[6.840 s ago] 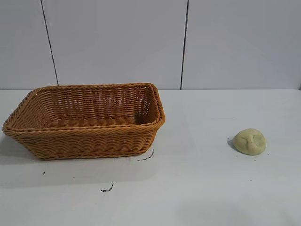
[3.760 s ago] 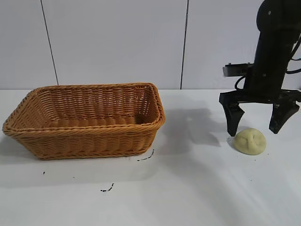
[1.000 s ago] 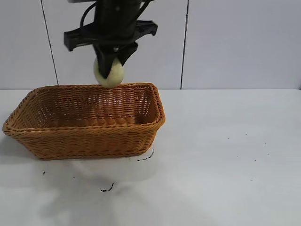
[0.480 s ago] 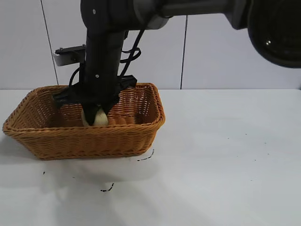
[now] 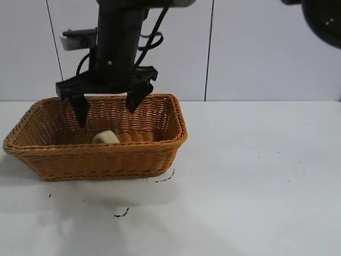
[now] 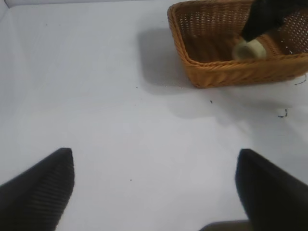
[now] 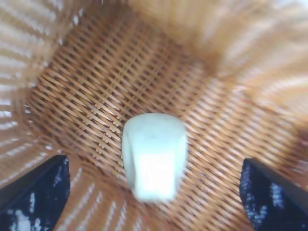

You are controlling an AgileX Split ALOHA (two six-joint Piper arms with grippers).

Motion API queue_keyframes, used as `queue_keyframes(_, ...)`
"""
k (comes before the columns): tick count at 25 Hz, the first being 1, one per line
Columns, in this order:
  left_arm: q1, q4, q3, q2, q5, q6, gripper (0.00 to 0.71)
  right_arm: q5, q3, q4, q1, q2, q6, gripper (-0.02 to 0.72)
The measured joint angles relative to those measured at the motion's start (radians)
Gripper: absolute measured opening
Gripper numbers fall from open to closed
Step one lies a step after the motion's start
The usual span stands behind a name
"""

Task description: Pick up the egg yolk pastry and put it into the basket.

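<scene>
My right gripper [image 5: 106,109] hangs wide open above the basket [image 5: 106,157], empty; the pastry [image 5: 106,137] lies loose on its floor.

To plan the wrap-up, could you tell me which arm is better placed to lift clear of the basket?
Right: its open end effector hangs directly above the pale dome-shaped pastry lying in the orange-brown woven wicker basket; the left end effector is far off.

The basket [image 5: 96,154] wall hides the egg yolk pastry's [image 5: 106,137] lower half.
</scene>
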Motion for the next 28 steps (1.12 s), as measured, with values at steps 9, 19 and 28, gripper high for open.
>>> queue_keyframes(9, 0.0, 0.0, 0.0, 0.0, 0.0, 0.0, 0.693, 0.094, 0.0, -0.023, -0.297, -0.004, -0.001, 0.695)
queue_keyframes(19, 0.0, 0.0, 0.0, 0.0, 0.0, 0.0, 0.693, 0.096, 0.0, 0.022, -0.547, -0.004, -0.001, 0.695)
queue_keyframes(28, 0.0, 0.0, 0.0, 0.0, 0.0, 0.0, 0.693, 0.095, 0.186, -0.005, -0.583, -0.15, -0.001, 0.695)
